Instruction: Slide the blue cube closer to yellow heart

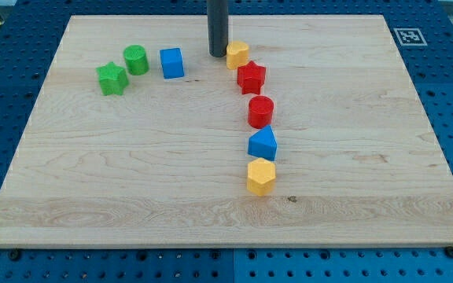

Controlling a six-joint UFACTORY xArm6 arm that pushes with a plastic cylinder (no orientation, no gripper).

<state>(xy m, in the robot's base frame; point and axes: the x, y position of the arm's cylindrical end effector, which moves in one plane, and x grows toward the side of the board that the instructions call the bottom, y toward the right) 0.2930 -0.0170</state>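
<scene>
Camera view: my tip, a bare rod holding nothing, stands between blue cube and yellow heart, so it blocks the direct push.

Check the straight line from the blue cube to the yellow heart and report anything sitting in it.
Only my tip does: it stands in the gap between the blue cube and the yellow heart, close beside the heart's left edge in the view. No block lies between them. The red star sits below the heart, off that line.

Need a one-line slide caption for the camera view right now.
My tip rests between the blue cube and the yellow heart, just left of the heart.
</scene>
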